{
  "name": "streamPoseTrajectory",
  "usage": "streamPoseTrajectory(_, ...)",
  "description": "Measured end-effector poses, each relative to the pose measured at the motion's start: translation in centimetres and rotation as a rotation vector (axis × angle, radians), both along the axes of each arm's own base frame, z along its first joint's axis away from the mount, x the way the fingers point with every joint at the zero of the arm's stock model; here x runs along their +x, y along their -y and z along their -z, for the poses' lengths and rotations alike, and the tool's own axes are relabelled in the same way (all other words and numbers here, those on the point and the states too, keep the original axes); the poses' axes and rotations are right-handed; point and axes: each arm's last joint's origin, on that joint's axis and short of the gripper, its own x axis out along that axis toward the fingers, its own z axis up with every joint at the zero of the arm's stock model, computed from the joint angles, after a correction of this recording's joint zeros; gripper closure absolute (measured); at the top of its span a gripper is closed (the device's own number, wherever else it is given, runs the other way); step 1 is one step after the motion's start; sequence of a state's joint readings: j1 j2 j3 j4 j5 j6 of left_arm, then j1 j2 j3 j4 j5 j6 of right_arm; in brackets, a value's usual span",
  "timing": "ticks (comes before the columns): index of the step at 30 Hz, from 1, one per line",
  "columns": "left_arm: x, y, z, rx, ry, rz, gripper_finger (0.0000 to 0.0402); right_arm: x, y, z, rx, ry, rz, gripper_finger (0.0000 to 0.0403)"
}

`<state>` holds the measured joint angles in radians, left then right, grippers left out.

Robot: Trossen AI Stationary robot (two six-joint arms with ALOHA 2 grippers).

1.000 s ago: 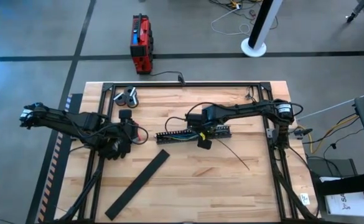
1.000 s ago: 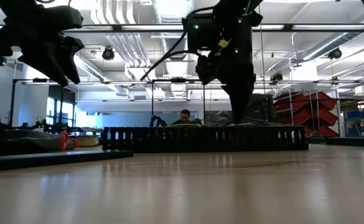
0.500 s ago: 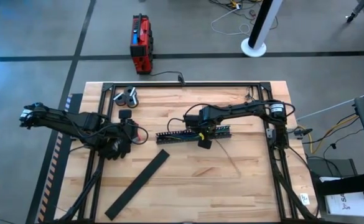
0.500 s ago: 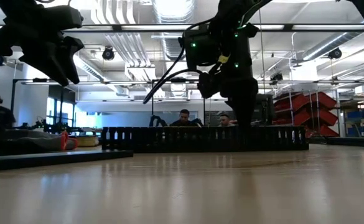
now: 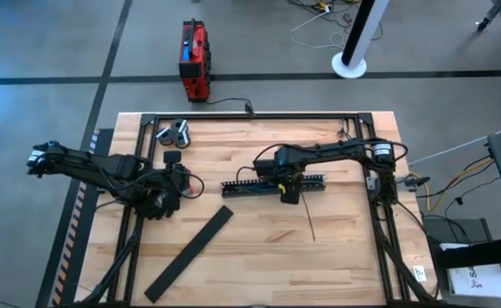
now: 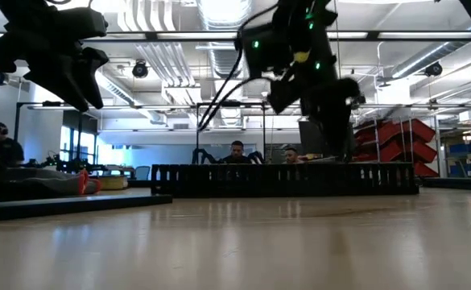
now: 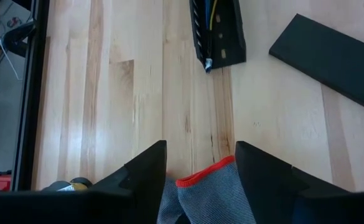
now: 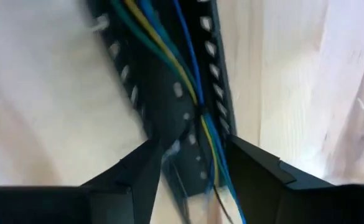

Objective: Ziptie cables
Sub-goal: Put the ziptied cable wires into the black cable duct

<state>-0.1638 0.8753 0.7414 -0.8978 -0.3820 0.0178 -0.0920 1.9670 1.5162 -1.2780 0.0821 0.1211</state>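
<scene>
A long black comb-toothed duct (image 5: 259, 185) lies across the middle of the table. The cables (image 8: 194, 93), blue, green and yellow, run inside it. My right gripper (image 5: 289, 195) points down at the duct right of its middle, fingers apart. One thin dark strand (image 5: 307, 221) trails from there toward the table's near edge. My left gripper (image 5: 186, 184) hangs open above the table's left part (image 6: 86, 93). A grey glove with a red cuff (image 7: 206, 186) shows below it. My right gripper (image 8: 191, 162) comes at the duct from above, across its length. One finger (image 8: 147, 165) stands at each side wall (image 8: 222, 118) and the cables pass between them. Blur hides whether the pads touch the walls. The duct rests flat on the table.
The duct's flat black lid (image 5: 190, 252) lies slanted near the front left. A black frame (image 5: 250, 115) runs round the tabletop. A small grey tool (image 5: 175, 133) sits at the far left. A red box (image 5: 193, 60) stands on the floor beyond, and people sit in the room behind (image 6: 237, 151).
My right gripper has gone a little toward the table's right edge and turned. The duct has slid along the table the same way, staying flat. The loose thin strand has swung from slanting right to pointing nearly straight at the near edge.
</scene>
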Motion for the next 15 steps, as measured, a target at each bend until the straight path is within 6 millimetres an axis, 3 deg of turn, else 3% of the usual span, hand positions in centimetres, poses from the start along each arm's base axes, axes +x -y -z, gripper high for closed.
streamPoseTrajectory(8,0.0,0.0,0.0,0.0,0.0,0.0,0.0208,-1.0,-3.2,-4.7,-0.032,0.106,0.057,0.027)
streamPoseTrajectory(15,0.0,0.0,0.0,0.001,-0.002,0.0,0.02,-2.7,-6.8,-6.7,-0.091,0.128,0.116,0.027)
